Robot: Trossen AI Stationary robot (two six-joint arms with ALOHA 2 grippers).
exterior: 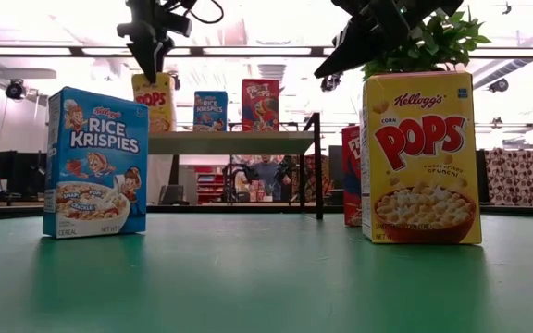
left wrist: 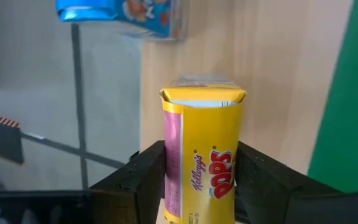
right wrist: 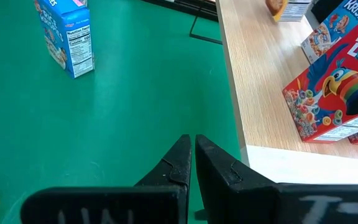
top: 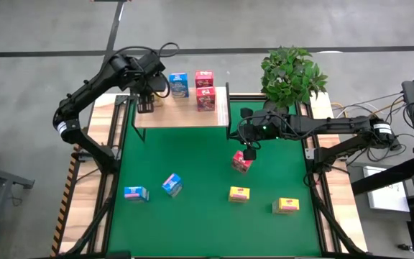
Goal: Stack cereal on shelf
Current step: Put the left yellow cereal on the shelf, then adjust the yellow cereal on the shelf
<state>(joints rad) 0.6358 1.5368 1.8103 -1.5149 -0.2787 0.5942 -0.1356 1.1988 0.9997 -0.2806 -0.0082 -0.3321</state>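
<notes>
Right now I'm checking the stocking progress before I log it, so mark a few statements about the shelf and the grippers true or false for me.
1. The left gripper has a yellow Pops box between its fingers over the shelf. True.
2. The right gripper is carrying a blue box. False: its fingers are shut on nothing, above the green mat.
3. Red Froot Loops boxes already stand on the shelf. True.
4. A blue Rice Krispies box stands on the shelf. True.
5. No boxes are left on the mat. False: two blue, two yellow and one red box remain there.
</notes>
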